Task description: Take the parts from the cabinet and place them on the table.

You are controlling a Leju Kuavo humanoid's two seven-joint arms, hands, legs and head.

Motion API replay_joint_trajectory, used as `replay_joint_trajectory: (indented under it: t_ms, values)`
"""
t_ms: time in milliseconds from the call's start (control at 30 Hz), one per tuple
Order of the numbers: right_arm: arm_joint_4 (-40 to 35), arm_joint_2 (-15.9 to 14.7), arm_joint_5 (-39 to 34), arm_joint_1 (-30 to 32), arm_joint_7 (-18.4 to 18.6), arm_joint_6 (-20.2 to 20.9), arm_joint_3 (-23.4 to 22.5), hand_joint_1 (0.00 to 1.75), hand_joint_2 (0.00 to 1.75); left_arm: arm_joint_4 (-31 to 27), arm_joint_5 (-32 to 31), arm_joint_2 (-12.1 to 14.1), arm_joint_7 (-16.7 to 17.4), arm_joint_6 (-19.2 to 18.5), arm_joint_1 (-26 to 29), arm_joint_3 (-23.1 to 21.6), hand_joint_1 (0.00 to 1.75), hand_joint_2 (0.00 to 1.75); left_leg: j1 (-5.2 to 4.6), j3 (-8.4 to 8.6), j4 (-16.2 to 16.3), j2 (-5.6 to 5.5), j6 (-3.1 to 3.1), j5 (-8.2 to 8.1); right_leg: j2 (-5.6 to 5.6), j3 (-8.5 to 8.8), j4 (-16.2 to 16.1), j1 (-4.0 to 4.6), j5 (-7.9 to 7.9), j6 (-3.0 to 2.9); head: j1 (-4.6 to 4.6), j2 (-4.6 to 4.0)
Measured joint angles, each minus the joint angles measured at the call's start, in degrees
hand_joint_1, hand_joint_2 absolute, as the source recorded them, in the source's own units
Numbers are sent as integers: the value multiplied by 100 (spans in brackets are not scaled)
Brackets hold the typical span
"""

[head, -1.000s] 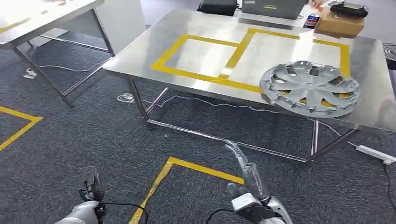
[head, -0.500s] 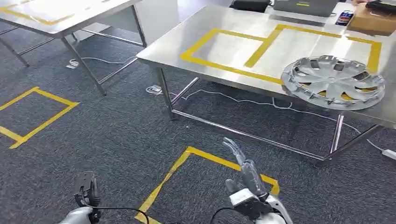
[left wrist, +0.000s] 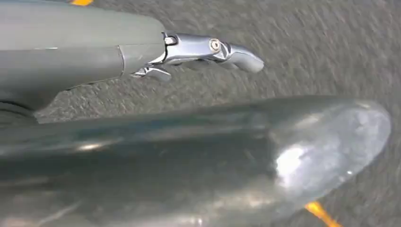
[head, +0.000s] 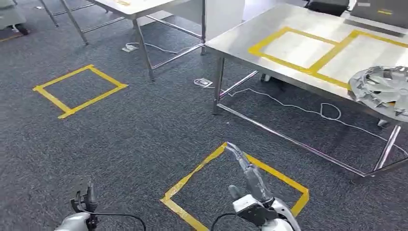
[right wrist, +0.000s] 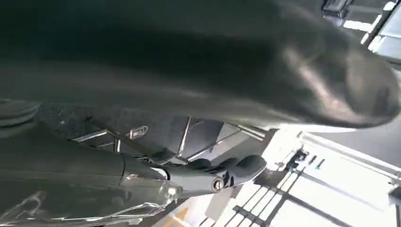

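Observation:
A silver wheel cover (head: 382, 89) lies on the steel table (head: 240, 38) at the right edge of the head view, over yellow tape outlines. My right hand (head: 248, 180) hangs low over the carpet with its fingers stretched forward and nothing in it; the right wrist view has its thumb and fingers (right wrist: 213, 172) apart. My left hand (head: 84, 202) sits at the bottom left above the floor, also holding nothing. The left wrist view catches its thumb (left wrist: 265, 151) and one finger (left wrist: 208, 49) spread over the carpet.
A second steel table (head: 139, 6) stands at the top left. Yellow tape squares mark the carpet at the left (head: 79, 89) and under my right hand (head: 269, 171). A white cable (head: 308, 108) and a floor socket (head: 204, 83) lie under the near table.
The camera has turned left, so the whole scene has slid right and the wheel cover now sits at the right edge. Both hands keep their pose, holding nothing.

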Motion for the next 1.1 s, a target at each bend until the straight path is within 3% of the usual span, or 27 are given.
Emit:
replay_joint_trajectory:
  t_ms: [33, 67, 100, 133, 167, 200, 233, 267, 367, 400, 433, 467, 533, 567, 633, 667, 700, 733, 767, 800, 867, 900, 933, 967, 1033, 1067, 1100]
  values:
    - [7, 0, 0, -2, 2, 0, 0, 0, 0, 0, 0, 0, -4, -2, 9, 0, 0, 0, -23, -68, 1, -82, 15, 49, 39, -116, 416, 18, -183, -18, -2, 0]
    - [11, 0, 2, -2, 2, 2, 0, 0, 0, 0, 0, 0, -11, -7, 30, -2, 0, 0, -43, -135, 1, -159, 22, 105, 56, -137, 619, 42, -227, -50, -6, 0]
    - [11, 0, 15, 0, 2, 7, 2, 0, 0, 2, 0, -2, -18, -11, 50, 0, 0, 0, -54, -197, 3, -243, 25, 155, 65, -29, 552, 71, -136, -95, -6, 0]
    - [11, 0, 20, -2, 4, 11, 2, 0, 0, 0, 11, 0, -39, -24, 61, 0, 0, 0, -61, -248, 4, -323, 20, 201, 82, 191, 259, 99, 36, -141, -6, 0]
    - [11, 0, 31, -5, 4, 11, 0, 0, 0, 0, 15, 0, -63, -35, 64, 0, 0, 0, -62, -286, 4, -408, 10, 244, 146, 536, -247, 126, 223, -195, -9, 0]
    - [9, 0, 39, -13, 4, 11, -2, 0, 0, 0, 17, -2, -83, -39, 62, 0, 0, 0, -62, -312, 4, -490, -1, 285, 306, 916, -814, 142, 350, -250, -2, 0]
    - [9, 0, 48, -34, 4, 11, -7, 0, 0, 0, 17, -22, -90, -52, 62, -2, 0, 0, -63, -348, 5, -533, -28, 319, 552, 1126, -1175, 132, 212, -309, -13, 0]
    - [4, 0, 52, -33, -2, 11, -5, 0, 0, -4, 20, -24, -94, -57, 54, -2, 0, 0, -49, -372, 5, -601, -51, 366, 535, 1185, -1234, 122, 272, -236, -22, 0]
    - [2, 2, 61, -32, 7, 13, -7, 0, 0, -4, 24, -28, -98, -59, 104, -2, 0, 0, -27, -423, -39, -770, -171, 482, 399, 1140, -1278, 156, 325, -276, 7, 0]
    - [2, 20, 63, -42, 4, 13, -11, 0, 0, -11, 24, 11, -98, -55, 123, 0, 0, 0, -21, -453, -4, -694, -168, 444, 302, 1155, -1350, 92, 395, -309, 20, 0]
    - [2, 31, 63, -48, 4, 15, -15, 0, 0, -11, 24, -15, -98, -55, 124, -2, 0, 0, -60, -538, 164, -414, -202, 242, 252, 1144, -1381, 101, 427, -347, -33, 0]
    - [0, 37, 63, -46, 2, 15, -15, 0, 0, -11, 24, -26, -98, -57, 109, -2, 0, 0, -55, -698, 519, -246, -238, -21, 180, 1118, -1383, 101, 450, -363, -57, 0]
    - [2, 37, 63, -16, 9, 17, -24, 0, 0, -11, 24, -35, -98, -55, 101, -2, 0, 0, -29, -1088, 1473, -101, -301, -485, 7, 1058, -1380, 101, 476, -360, -55, 0]
    - [0, 37, 61, -11, 11, 17, -26, 0, 0, -11, 24, -35, -98, -55, 113, -2, 0, 0, -13, -1181, 1746, -86, -327, -557, -71, 1036, -1379, 99, 488, -358, -57, 0]
    - [2, 37, 63, -10, 11, 17, -29, 0, 0, -11, 24, -28, -98, -53, 124, -2, 0, 0, 19, -1001, 1546, -69, -362, -332, -224, 1007, -1375, 93, 503, -341, -57, 0]
    - [0, 37, 61, -12, 13, 17, -29, 0, 0, -13, 24, -26, -98, -54, 122, -2, 0, 0, 29, -717, 1102, -19, -372, -96, -308, 1008, -1373, 88, 502, -329, -57, 0]
    - [0, 39, 61, -18, 13, 17, -29, 0, 0, -20, 24, -26, -98, -54, 120, -2, 0, 0, 29, -392, 586, 138, -384, 102, -379, 1016, -1365, 84, 492, -304, -57, 0]
    - [0, 44, 63, -22, 13, 17, -29, 0, 0, -20, 24, -31, -98, -52, 111, -2, 0, 0, 18, -118, 175, 489, -395, 160, -438, 1013, -1355, 120, 475, -261, -65, 0]
    - [0, 42, 61, -21, 13, 18, -31, 0, 0, -22, 24, -39, -98, -55, 85, -2, 0, 0, -67, -53, 40, 523, -349, 136, -497, 973, -1326, 140, 461, -230, -90, 0]
    - [0, 44, 61, -22, 15, 17, -35, 0, 0, -22, 24, -37, -98, -55, 82, -2, 0, 0, -37, -88, 15, 483, -258, 118, -558, 1007, -1305, 176, 466, -210, -44, 0]
    - [0, 50, 66, -29, 13, 20, -33, 0, 0, -22, 26, -28, -98, -52, 108, -2, 0, 0, -48, -139, 4, 312, -152, 91, -698, 1002, -1303, 164, 464, -175, -37, 0]
    - [0, 48, 72, -37, 11, 33, -35, 0, 0, -22, 46, -24, -98, -52, 115, -2, 0, 0, -20, -133, -25, 241, -99, 117, -659, 997, -1284, 141, 416, -123, -55, 0]
    - [0, 50, 79, -44, 11, 50, -33, 0, 0, -22, 61, -33, -98, -52, 114, -2, 0, 0, -9, -142, -25, 165, -72, 130, -302, 926, -1136, 107, 283, -87, -33, 0]
    - [0, 48, 83, -40, 2, 63, -33, 0, 0, -24, 81, -22, -101, -59, 97, -2, 0, 0, -3, -151, -25, 99, -40, 148, -87, 780, -783, 94, 71, -76, -37, 0]
    - [2, 48, 85, -17, 0, 92, -33, 0, 0, -35, 107, 2, -101, -90, 61, -2, 0, 0, -11, -185, -24, -56, 1, 166, 34, 343, 171, 92, -346, -64, -35, 0]
    - [9, 50, 85, -17, 0, 101, -33, 0, 0, -37, 107, 9, -101, -107, 65, -2, 0, 0, -19, -197, -24, -138, 13, 176, 49, 171, 512, 91, -449, -64, -37, 0]
    - [11, 50, 90, -20, -9, 122, -33, 0, 0, -37, 114, 22, -98, -122, 72, -2, 0, 0, -21, -205, -23, -227, 14, 190, 51, 117, 597, 92, -405, -70, -44, 0]
